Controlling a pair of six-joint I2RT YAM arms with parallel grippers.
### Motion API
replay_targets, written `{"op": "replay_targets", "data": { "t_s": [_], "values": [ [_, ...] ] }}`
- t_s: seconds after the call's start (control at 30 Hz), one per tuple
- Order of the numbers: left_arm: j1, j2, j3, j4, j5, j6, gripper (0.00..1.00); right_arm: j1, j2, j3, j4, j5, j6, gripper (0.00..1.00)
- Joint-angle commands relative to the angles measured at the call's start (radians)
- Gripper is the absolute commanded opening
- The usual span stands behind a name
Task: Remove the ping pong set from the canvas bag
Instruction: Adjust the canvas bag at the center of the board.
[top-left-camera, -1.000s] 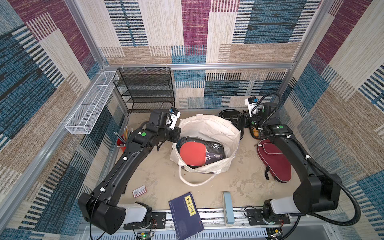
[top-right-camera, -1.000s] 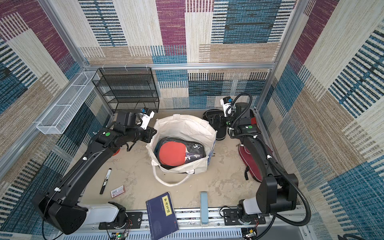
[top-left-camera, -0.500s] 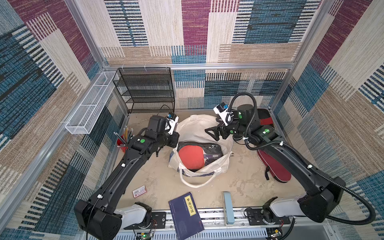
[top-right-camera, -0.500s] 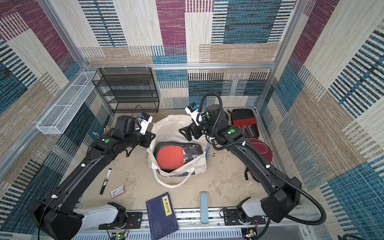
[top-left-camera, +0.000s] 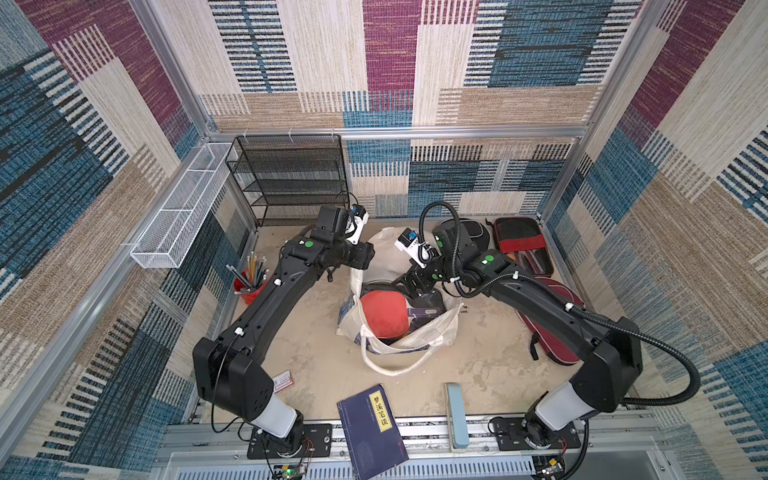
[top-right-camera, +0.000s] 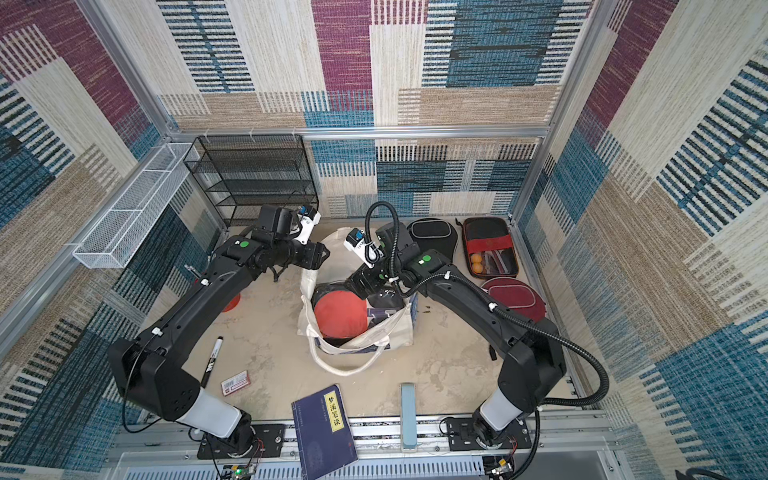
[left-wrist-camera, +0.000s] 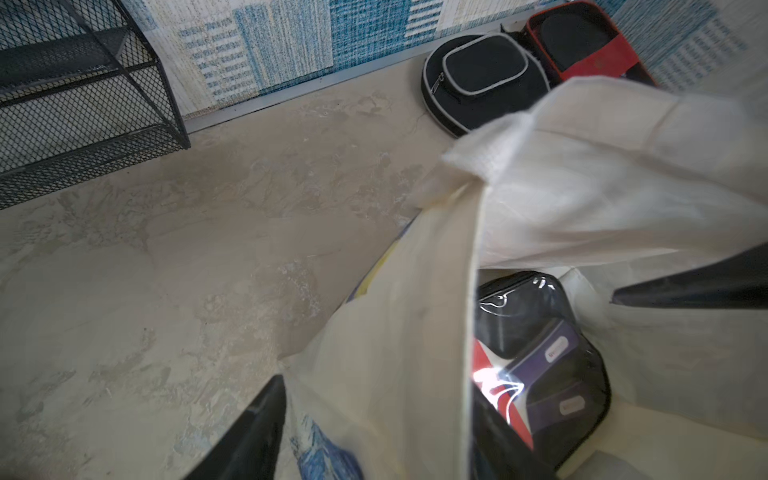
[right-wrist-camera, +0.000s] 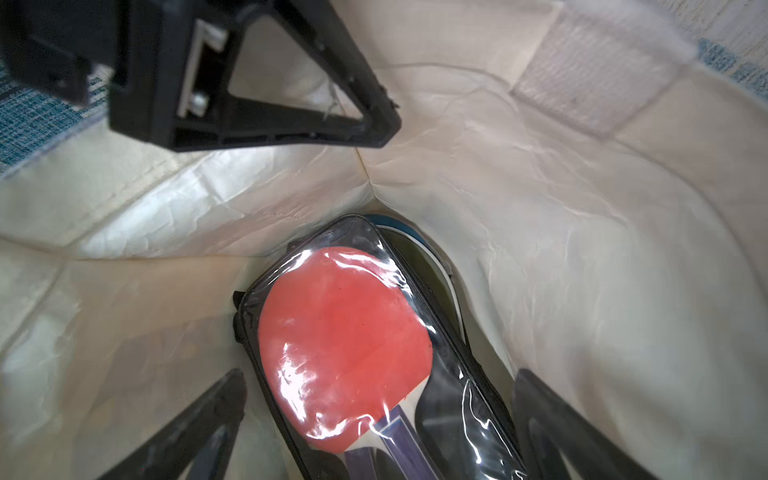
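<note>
Paddle case (right-wrist-camera: 345, 345) – clear front, red paddle – inside canvas bag (right-wrist-camera: 582, 249). Right gripper (right-wrist-camera: 380, 374) wide open astride it, empty; left gripper (left-wrist-camera: 378, 388) part open across bag rim. Right wrist view shows blue case (right-wrist-camera: 399, 224) beneath.

A black mesh shelf rack (top-left-camera: 291, 183) stands against the far wall at the left of the counter (top-left-camera: 316, 365), and a long white wire basket (top-left-camera: 178, 216) hangs on the left wall beside it. By the left wall a red cup (top-left-camera: 247, 291) holds pencils (top-left-camera: 254, 266); nearer, a black marker (top-right-camera: 212, 355) lies just beside a small red-and-white card (top-right-camera: 235, 383). A dark blue book (top-left-camera: 374, 428) with a yellow title strip lies across the counter's near edge, with a pale blue block (top-left-camera: 456, 411) apart to its right.
</note>
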Motion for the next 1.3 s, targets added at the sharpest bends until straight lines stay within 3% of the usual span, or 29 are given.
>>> {"op": "replay_targets", "data": {
  "t_s": [0.0,0.1,0.23,0.47,0.6,0.93,1.27],
  "values": [
    [0.008,0.023,0.028,-0.042,0.001,0.051,0.35,0.001,0.03,0.023,-0.006,-0.006,-0.033,0.99],
    [0.012,0.031,0.051,-0.04,0.014,0.064,0.0,0.004,0.057,0.028,-0.007,-0.018,-0.045,0.99],
    [0.012,-0.015,0.031,0.022,0.031,0.08,0.0,0.013,0.088,0.041,-0.004,-0.034,-0.054,0.99],
    [0.012,-0.253,-0.194,0.322,0.135,0.034,0.0,0.042,0.124,-0.033,0.076,-0.021,-0.046,0.99],
    [0.013,-0.327,-0.286,0.399,0.166,0.019,0.0,0.041,0.143,-0.101,0.133,0.01,-0.027,0.99],
    [0.014,-0.33,-0.383,0.456,0.252,0.01,0.0,0.04,0.186,-0.097,0.191,0.122,-0.084,0.99],
    [0.021,-0.288,-0.44,0.572,0.357,0.017,0.0,0.005,0.344,0.052,0.128,-0.042,-0.216,0.99]
  ]
}}
